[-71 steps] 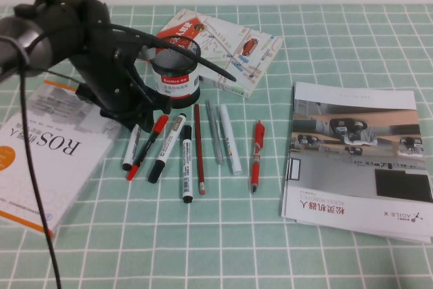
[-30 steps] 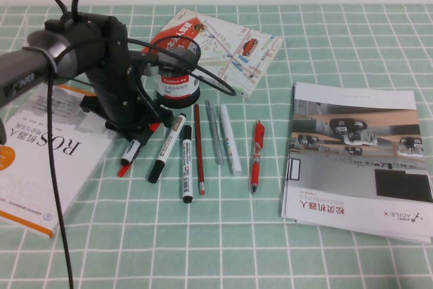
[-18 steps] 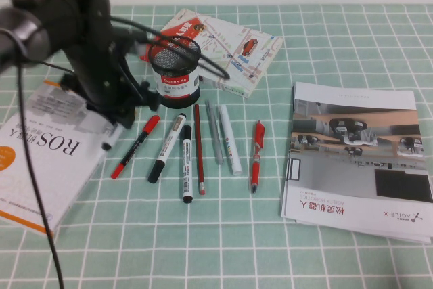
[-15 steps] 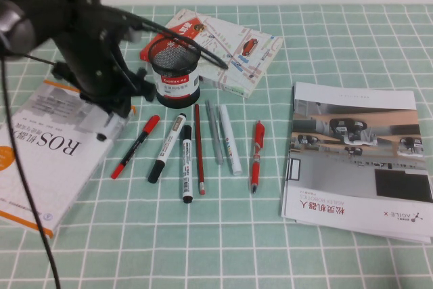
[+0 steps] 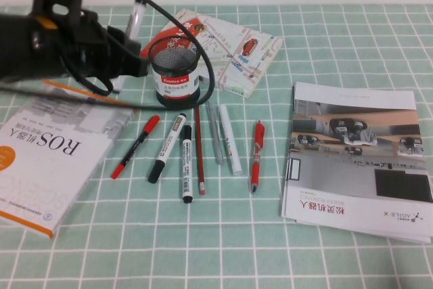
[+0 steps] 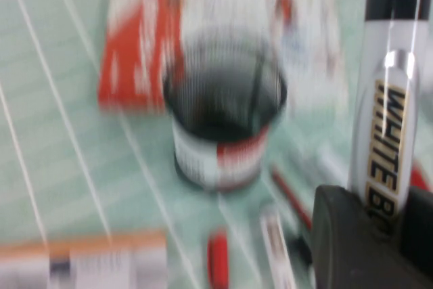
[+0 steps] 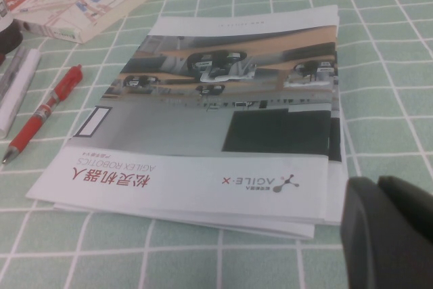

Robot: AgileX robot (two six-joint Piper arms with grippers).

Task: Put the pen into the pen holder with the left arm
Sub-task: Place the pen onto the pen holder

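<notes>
The pen is held nearly upright in the left gripper, raised above the table just left of the pen holder, black cap uppermost. In the left wrist view the white barrel is seen clamped between the dark fingers, with the holder's open mouth off to one side and lower down. The holder is set on the green checked cloth, in front of a red-and-white booklet. Just before the holder a row of pens is laid out: a red-capped pen, two black-ended markers, a red pencil, a grey pen, a white marker and a red pen. A white book is seen left of the holder, a brochure well to its right. The right gripper is seen only at the edge of its wrist view, just beside the brochure's near corner; its fingers are shut.
</notes>
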